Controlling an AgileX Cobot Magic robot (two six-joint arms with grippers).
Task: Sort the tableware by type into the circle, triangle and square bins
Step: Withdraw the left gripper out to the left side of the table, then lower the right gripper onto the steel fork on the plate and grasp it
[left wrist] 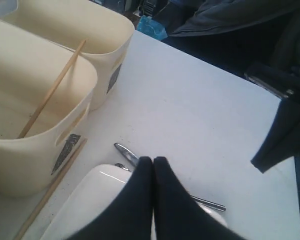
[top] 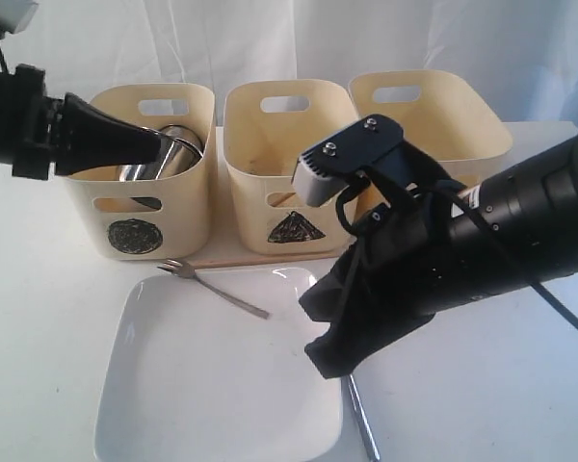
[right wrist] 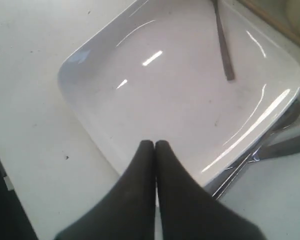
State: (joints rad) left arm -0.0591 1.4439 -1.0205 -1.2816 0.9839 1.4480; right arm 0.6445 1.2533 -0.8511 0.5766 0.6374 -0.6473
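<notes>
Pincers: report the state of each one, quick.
Left pincer: closed, holding nothing.
Right pincer: closed, holding nothing.

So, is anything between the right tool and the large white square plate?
Nothing visible. The shut right tool hovers over a bare part of the plate; the small fork lies apart, at the opposite rim.

Three cream bins [top: 260, 178] stand close behind the white plate [top: 212, 385], with a chopstick [top: 233, 261] lying between. A fork [top: 222, 294] crosses the plate's far rim. Bare table [top: 39, 318] lies left of the plate.
</notes>
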